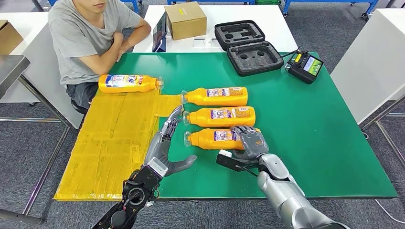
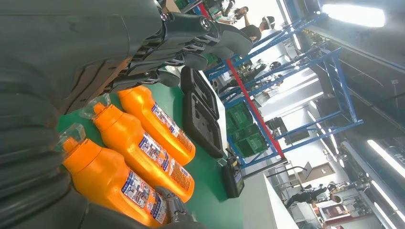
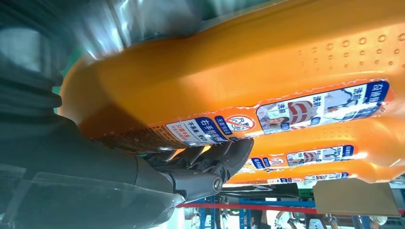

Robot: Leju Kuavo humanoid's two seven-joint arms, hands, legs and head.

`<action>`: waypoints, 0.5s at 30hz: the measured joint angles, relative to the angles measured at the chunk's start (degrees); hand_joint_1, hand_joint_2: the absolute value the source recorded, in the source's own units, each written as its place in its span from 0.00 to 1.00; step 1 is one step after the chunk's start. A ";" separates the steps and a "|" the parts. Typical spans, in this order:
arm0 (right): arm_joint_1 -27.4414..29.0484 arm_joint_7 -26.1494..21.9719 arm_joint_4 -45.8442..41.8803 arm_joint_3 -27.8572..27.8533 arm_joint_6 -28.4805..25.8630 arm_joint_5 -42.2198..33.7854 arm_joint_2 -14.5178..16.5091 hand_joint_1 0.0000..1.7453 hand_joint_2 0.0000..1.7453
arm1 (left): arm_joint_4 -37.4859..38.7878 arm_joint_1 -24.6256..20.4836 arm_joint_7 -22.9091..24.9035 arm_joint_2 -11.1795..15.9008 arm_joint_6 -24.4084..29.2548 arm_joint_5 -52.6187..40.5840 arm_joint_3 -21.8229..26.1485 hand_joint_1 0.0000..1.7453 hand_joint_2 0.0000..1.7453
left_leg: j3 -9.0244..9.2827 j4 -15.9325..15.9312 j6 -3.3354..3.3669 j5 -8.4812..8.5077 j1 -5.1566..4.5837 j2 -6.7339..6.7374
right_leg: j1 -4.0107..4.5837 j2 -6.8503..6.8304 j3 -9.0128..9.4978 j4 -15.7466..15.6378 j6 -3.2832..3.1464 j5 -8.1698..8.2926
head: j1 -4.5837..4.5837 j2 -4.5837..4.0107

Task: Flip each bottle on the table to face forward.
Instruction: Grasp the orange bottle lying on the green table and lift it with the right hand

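Three orange bottles lie side by side on the green mat point(image 1: 310, 143), caps pointing left: a far bottle point(image 1: 217, 96), a middle bottle point(image 1: 220, 116) and a near bottle point(image 1: 210, 139). A fourth bottle point(image 1: 128, 83) lies apart on the yellow sheet. My right hand point(image 1: 249, 142) grips the near bottle at its base end, its fingers point(image 3: 210, 162) curled around the body point(image 3: 248, 71). My left hand point(image 1: 165, 145) is open and holds nothing. Its stretched fingers point(image 2: 191, 33) reach toward the caps of the middle and near bottles point(image 2: 138, 143).
A person in a grey shirt point(image 1: 86, 33) sits at the table's far left corner, arms folded. At the back stand an open black foam case point(image 1: 246, 45), a cardboard box point(image 1: 185, 20), a tablet point(image 1: 159, 33) and a controller point(image 1: 305, 67). The yellow sheet point(image 1: 110, 143) covers the table's left part.
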 joint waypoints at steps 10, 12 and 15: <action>0.44 -14.90 -1.56 -4.09 18.00 -18.91 -0.14 1.00 1.00 | 0.05 0.01 0.00 -0.02 0.81 1.63 -0.03 0.00 1.00 | 0.29 0.00 -0.02 -0.09 0.01 0.33 | 0.04 0.43 0.20 -0.02 -0.01 0.02 | 0.02 0.00; 1.04 -17.02 -2.63 -5.37 23.08 -23.71 0.06 1.00 1.00 | -0.57 0.01 0.00 -0.03 1.60 2.40 0.03 0.00 1.00 | 0.34 0.00 -0.01 -0.11 0.01 0.34 | 0.04 0.48 0.23 -0.03 -0.01 0.02 | 0.00 0.00; 1.81 -17.54 -3.92 -6.05 26.70 -27.64 0.22 1.00 1.00 | -2.42 0.08 0.00 -0.04 3.34 3.31 0.39 0.00 1.00 | 0.33 0.00 -0.01 -0.09 0.04 0.32 | 0.07 0.47 0.24 -0.03 0.01 0.05 | 0.00 0.00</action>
